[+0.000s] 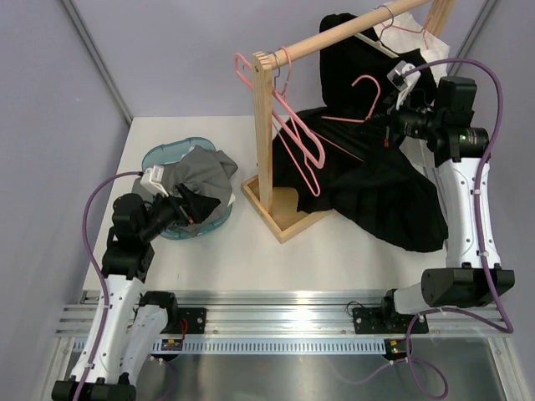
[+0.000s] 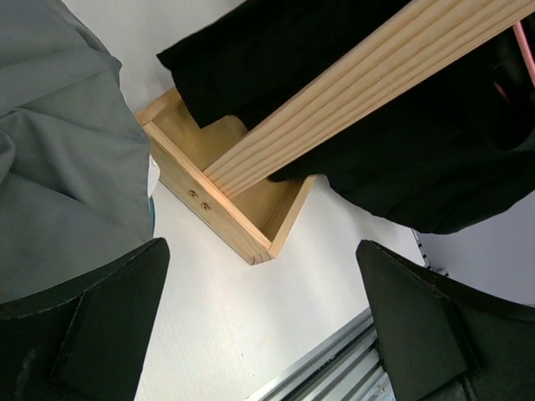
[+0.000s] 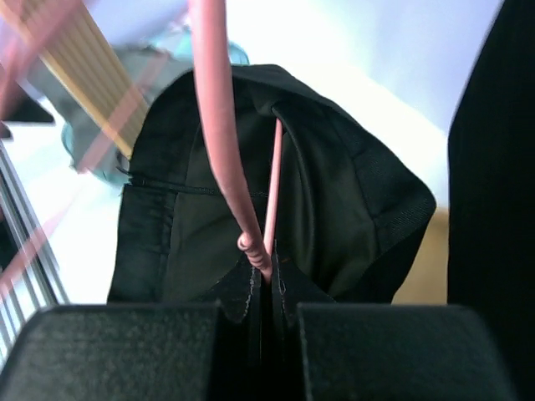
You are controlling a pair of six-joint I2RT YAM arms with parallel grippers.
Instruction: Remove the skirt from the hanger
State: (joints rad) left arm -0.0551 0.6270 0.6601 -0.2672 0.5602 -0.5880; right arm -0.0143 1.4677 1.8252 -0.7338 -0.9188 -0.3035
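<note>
Beside the wooden rack (image 1: 263,134), the black skirt (image 1: 393,200) hung in the air, its waist raised and threaded on the pink hanger (image 3: 219,125). The right gripper (image 3: 269,292) had its jaws pinched together on the hanger wire where the fabric met it. The left gripper (image 2: 263,326) hovered with jaws spread wide and holding nothing, close to the teal basket (image 1: 167,150) of grey cloth (image 1: 201,171). Judging by this, the separating step was in hand and the skirt was not yet free. The next move probably called for the left gripper to cross over, take the waistband and draw it off while the right steadied the hanger.
</note>
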